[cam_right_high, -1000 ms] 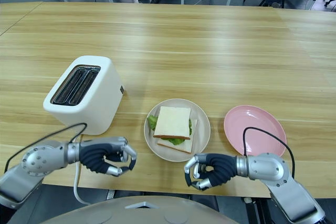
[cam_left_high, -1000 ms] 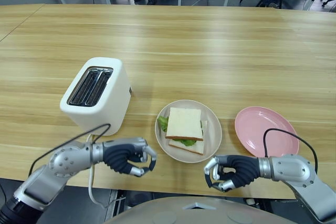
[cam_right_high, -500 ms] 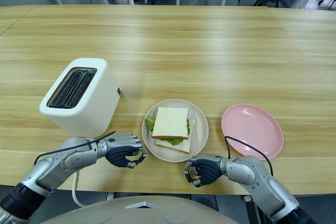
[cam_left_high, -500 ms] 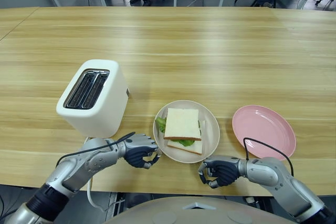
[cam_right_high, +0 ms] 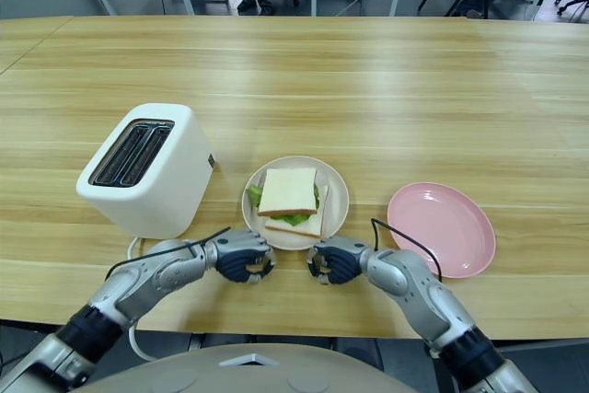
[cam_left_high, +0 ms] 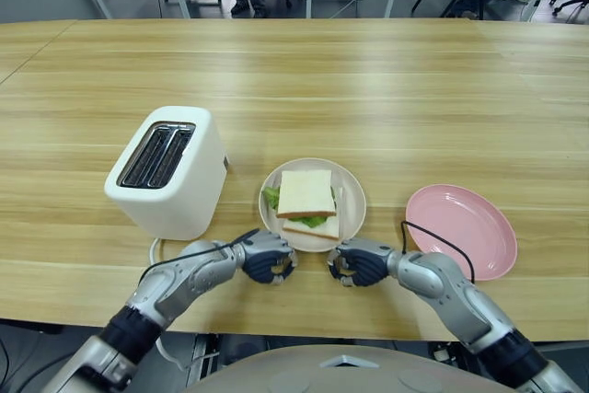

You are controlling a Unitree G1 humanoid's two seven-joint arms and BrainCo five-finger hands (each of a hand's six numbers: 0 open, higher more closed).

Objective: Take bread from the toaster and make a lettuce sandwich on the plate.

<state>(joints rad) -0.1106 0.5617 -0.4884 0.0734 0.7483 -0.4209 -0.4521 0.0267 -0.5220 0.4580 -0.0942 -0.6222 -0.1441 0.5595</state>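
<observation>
A sandwich (cam_left_high: 307,202) of two white bread slices with green lettuce between them lies on the beige plate (cam_left_high: 353,195) in front of me. The white toaster (cam_left_high: 169,171) stands to its left, both slots showing dark with no bread sticking out. My left hand (cam_left_high: 267,256) is moving low over the table just below the plate's left edge, fingers curled and holding nothing. My right hand (cam_left_high: 357,262) is moving just below the plate's right edge, also curled with nothing in it.
A pink plate (cam_left_high: 460,229) with nothing on it lies to the right of the sandwich plate. The toaster's cable (cam_left_high: 155,250) runs off the near table edge. Chairs and desk legs stand beyond the far edge of the long wooden table (cam_left_high: 368,80).
Both hands have moved forward and inward from the near table edge to just below the sandwich plate, fingers still curled. The camera view shifted slightly.
</observation>
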